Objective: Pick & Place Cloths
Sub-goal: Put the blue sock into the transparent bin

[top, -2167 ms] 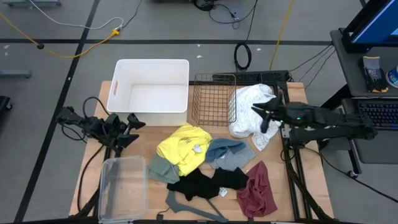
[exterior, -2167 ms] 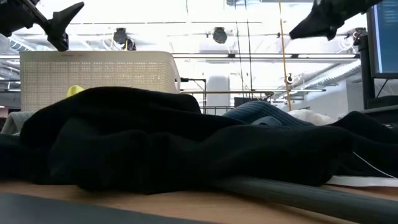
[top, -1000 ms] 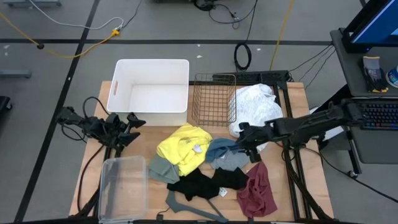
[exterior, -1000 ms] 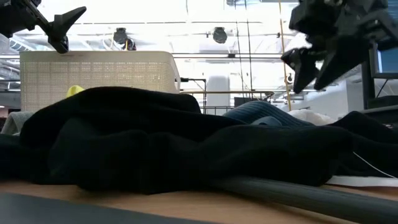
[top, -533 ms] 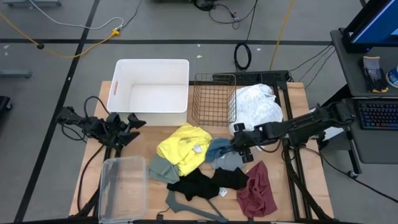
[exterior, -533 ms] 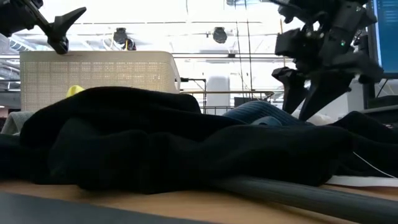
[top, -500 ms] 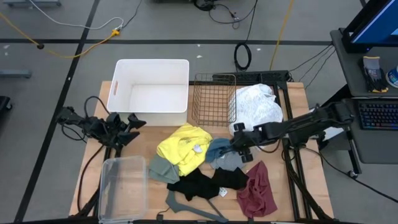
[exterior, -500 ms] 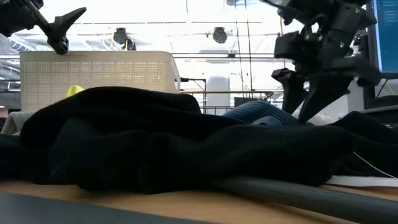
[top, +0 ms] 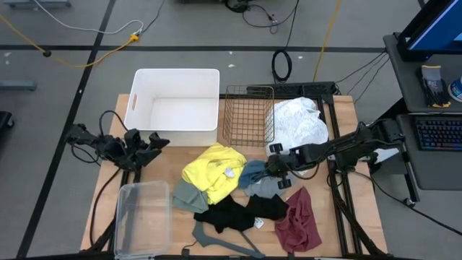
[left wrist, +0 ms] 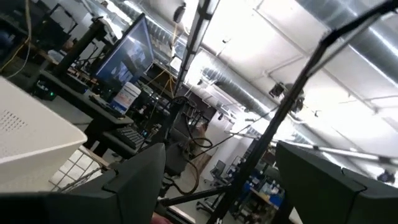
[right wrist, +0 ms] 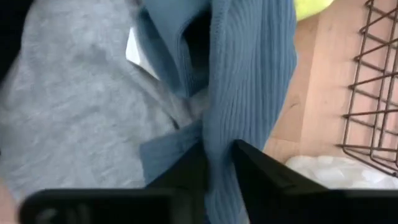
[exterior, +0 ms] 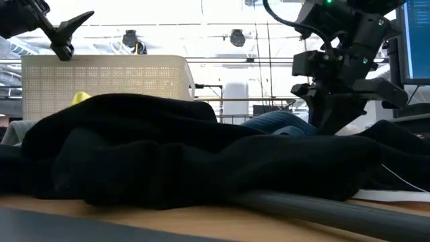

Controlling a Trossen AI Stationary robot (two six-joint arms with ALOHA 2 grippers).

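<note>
The white bin [top: 175,108] and wire basket [top: 249,114] hold nothing. Several soft cloths lie on the tabletop [top: 361,209] — the right tool [top: 274,172] pinches a ribbed fold of the grey-blue cloth [right wrist: 249,81]; the white one [top: 299,126] just behind it. The left tool [top: 153,144] hovers open, well apart

Swung away from above the white cloth [top: 299,126] near the wire basket [top: 249,114], then across the table toward the centre and down. Now low over the grey-blue cloth [top: 263,178]: right pincer [top: 275,171] down on its upper edge, fingers [right wrist: 258,171] closed around a ribbed blue fold where earlier spread in the air.
</note>
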